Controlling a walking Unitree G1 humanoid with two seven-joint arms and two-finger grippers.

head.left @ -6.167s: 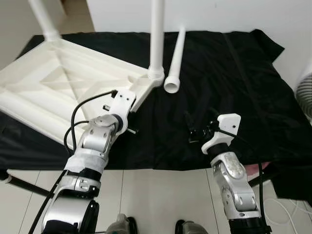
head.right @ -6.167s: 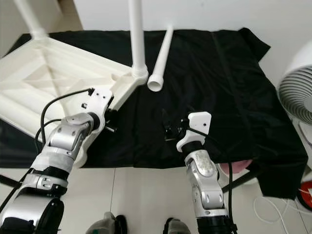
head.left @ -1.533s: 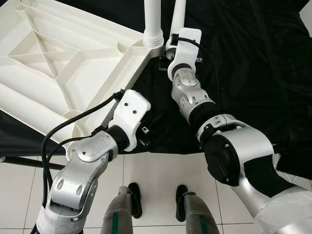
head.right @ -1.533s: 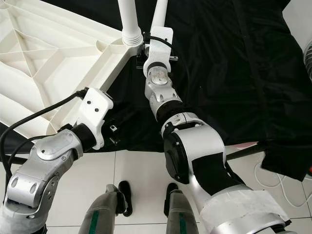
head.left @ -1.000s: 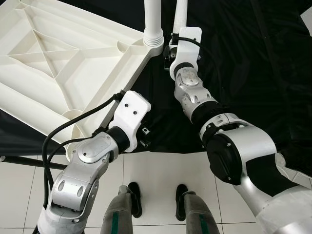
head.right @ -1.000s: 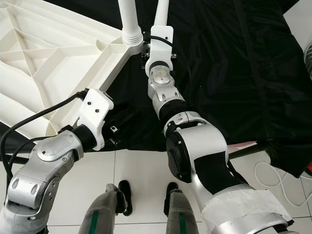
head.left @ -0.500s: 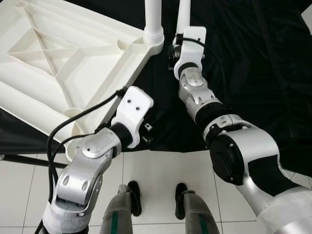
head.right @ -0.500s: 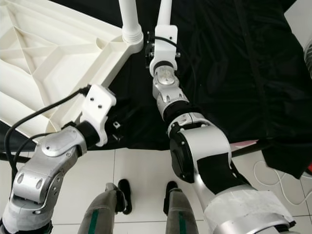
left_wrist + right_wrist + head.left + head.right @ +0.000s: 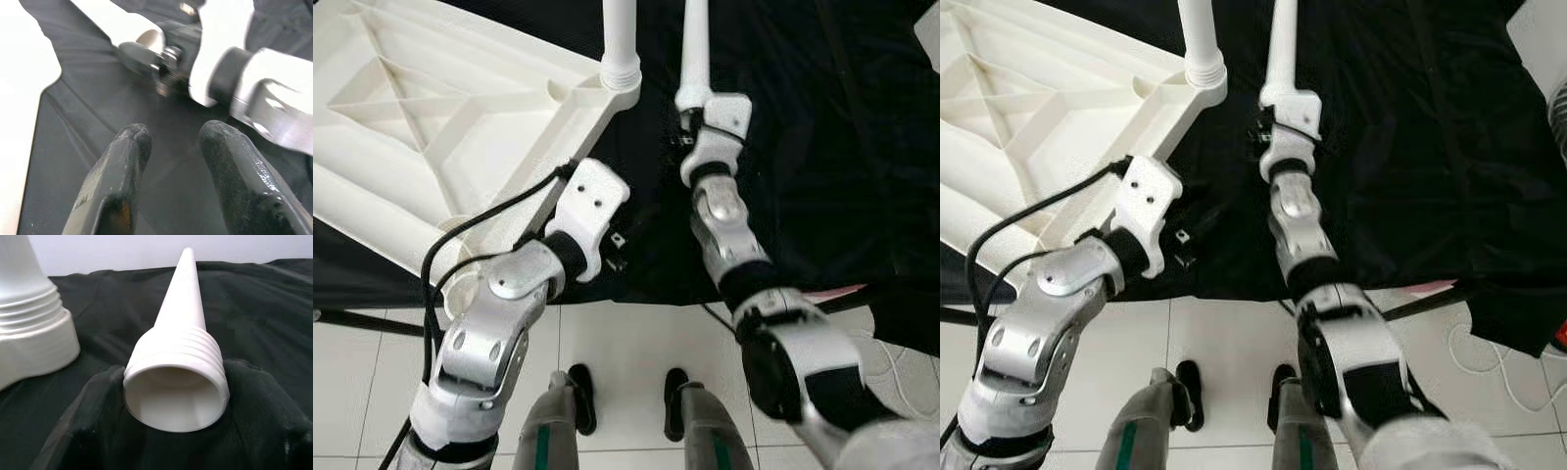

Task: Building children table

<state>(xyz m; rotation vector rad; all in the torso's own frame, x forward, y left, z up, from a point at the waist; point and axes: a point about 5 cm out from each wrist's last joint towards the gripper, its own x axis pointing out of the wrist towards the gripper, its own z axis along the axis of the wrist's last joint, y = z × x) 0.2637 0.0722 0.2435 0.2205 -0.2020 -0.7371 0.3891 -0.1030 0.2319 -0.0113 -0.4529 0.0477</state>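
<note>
The white table top [image 9: 431,127] lies upside down on the black cloth at the left, with one white leg [image 9: 620,39] standing screwed into its right corner. A second, loose white leg [image 9: 695,44] lies on the cloth just right of that corner. My right gripper [image 9: 176,382] is shut on its threaded open end, a black finger [image 9: 93,416] on each side. My left gripper [image 9: 171,142] hovers open over the cloth beside the table top's near edge, its fingers [image 9: 122,166] apart and holding nothing. It faces my right wrist [image 9: 220,73].
The black cloth [image 9: 822,147] covers the work surface and drapes over its near edge. White floor tiles [image 9: 626,343] and my feet are below. A black bar [image 9: 362,321] sticks out at the lower left. A fan [image 9: 1559,108] is at the right edge.
My right gripper reached the loose leg and closed on its threaded end. In the last half second it has drawn that end to the right and nearer. The left arm shifted slightly.
</note>
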